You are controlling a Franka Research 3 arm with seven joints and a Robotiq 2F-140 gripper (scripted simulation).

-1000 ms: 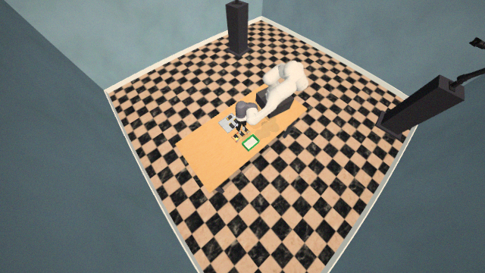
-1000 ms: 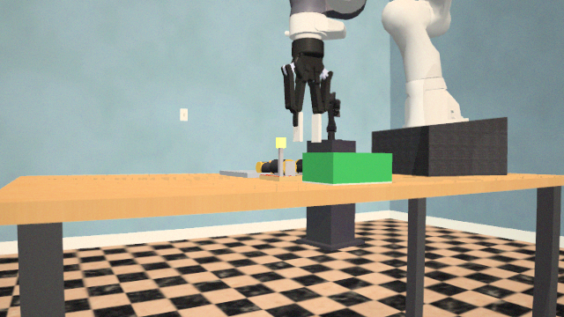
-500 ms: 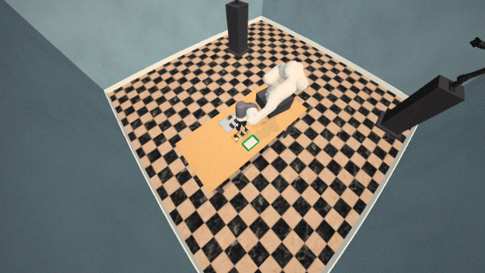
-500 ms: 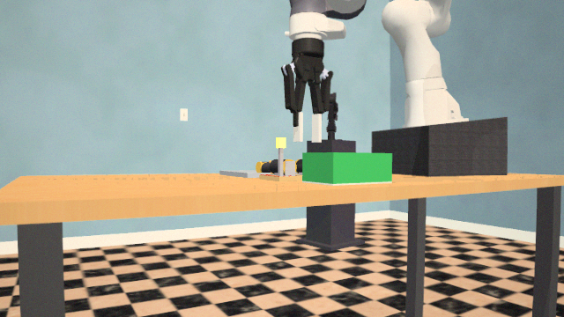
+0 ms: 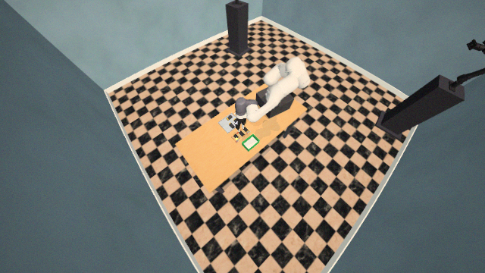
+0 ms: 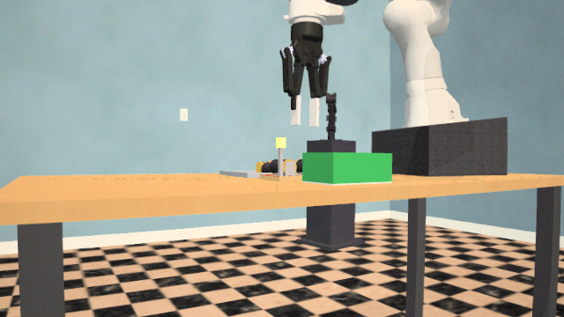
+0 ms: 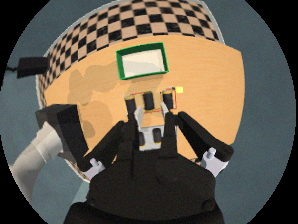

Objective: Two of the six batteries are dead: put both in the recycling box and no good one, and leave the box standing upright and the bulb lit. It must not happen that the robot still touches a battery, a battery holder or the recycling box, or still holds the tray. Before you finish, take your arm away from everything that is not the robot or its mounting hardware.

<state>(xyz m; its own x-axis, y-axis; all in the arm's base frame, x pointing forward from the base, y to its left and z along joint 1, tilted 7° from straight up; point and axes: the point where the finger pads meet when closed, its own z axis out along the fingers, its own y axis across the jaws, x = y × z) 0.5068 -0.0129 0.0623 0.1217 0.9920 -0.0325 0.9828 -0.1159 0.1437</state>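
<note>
Exterior view: the black two-fingered jaws (image 5: 239, 128) (image 6: 305, 125) hang partly open, gripping nothing — and the open green rectangular box (image 5: 250, 142) (image 6: 347, 168) (image 7: 142, 61) stands upright on the desk, no battery inside; both dead ones remain, the yellow bulb (image 5: 236, 139) (image 6: 280, 143) (image 7: 179, 90) apparently lit.

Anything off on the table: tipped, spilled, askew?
Nothing stands out. The green box stands upright, and the bulb sits yellow atop its post. No spill or damage visible.
</note>
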